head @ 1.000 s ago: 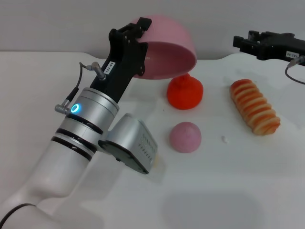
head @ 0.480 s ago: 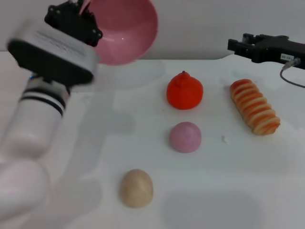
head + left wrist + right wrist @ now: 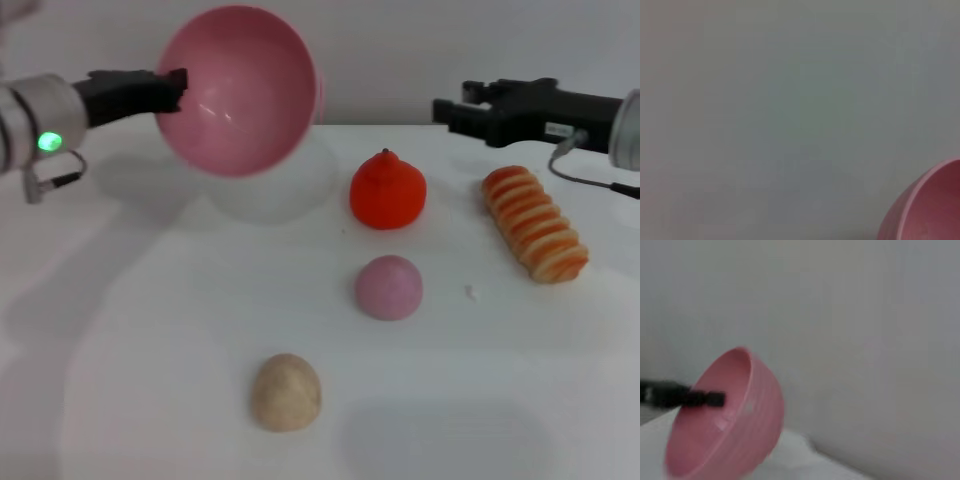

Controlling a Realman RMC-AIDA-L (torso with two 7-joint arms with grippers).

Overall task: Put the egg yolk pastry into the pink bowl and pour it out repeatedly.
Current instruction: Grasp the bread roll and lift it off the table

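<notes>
Egg yolk pastry (image 3: 286, 392): pale beige, lies alone on the white worktop (image 3: 480, 400) nearest the robot, apart from everything else.

Mauve-pink dome (image 3: 388, 287): farther in, mid-worktop. Orange-red round item (image 3: 387, 190): just behind the dome. Ridged orange-striped roll (image 3: 535, 222): to the right, lying lengthwise.

Left gripper (image 3: 172, 88): arm reaches in level from the left, raised off the worktop; jaws clamped on the rim of the pink bowl (image 3: 238, 90).

Pink bowl: held in the air above the far left of the worktop, tipped on its side, mouth facing the robot; inside smooth and apparently with nothing in it.

Right gripper (image 3: 448, 108): hangs above the far right, beyond the roll; its jaws are parted.

Backdrop: plain grey wall (image 3: 450, 50).
</notes>
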